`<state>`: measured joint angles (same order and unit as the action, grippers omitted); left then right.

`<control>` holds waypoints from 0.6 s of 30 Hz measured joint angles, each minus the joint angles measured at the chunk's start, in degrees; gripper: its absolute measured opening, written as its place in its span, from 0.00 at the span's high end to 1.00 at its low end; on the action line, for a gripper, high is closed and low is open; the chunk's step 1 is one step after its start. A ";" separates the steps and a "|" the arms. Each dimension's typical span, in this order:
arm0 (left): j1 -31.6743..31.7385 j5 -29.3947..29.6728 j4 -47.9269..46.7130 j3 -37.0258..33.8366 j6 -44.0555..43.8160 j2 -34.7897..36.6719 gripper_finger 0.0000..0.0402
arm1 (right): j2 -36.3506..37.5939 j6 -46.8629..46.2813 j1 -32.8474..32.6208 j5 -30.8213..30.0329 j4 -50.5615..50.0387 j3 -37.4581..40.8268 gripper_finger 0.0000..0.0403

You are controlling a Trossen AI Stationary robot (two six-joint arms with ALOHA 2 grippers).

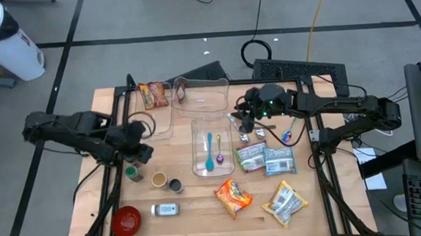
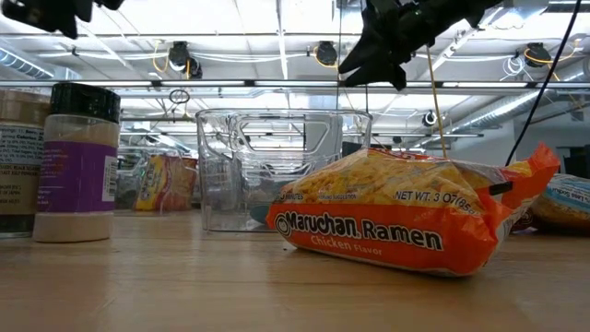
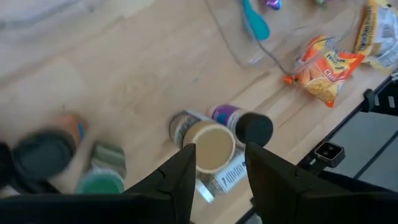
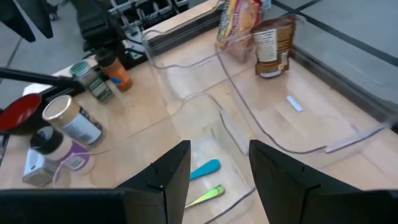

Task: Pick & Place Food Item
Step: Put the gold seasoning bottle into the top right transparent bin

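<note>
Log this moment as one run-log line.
left gripper: open, empty, above spice jars | right gripper: open, empty, near clear tray | ramen packet: on table, untouched

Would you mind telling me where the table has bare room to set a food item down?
Bare wood lies between the red bowl and ramen packet, along the near edge. The far right, around the snack packets and right gripper, is crowded.

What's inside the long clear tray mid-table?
In the clear tray: a blue spoon and a green spoon with a purple head. Nothing else shows through; the walls hide nothing.
</note>
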<state>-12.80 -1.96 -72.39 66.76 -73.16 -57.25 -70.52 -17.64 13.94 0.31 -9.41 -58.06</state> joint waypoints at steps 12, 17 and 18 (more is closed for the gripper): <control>-19.01 2.40 2.00 0.00 -30.89 -7.06 0.64 | 0.00 1.02 -2.50 -0.02 1.01 0.00 0.62; -24.37 6.17 7.40 0.00 -28.27 -11.36 0.64 | 0.00 0.29 -2.44 -0.04 1.04 0.00 0.62; -25.13 6.58 8.25 0.00 -27.02 -12.20 0.64 | 0.00 0.23 -2.44 -0.04 1.13 0.00 0.62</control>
<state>-37.93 4.61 -64.14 66.76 -100.18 -69.45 -70.52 -17.41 11.51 0.27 -8.28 -58.06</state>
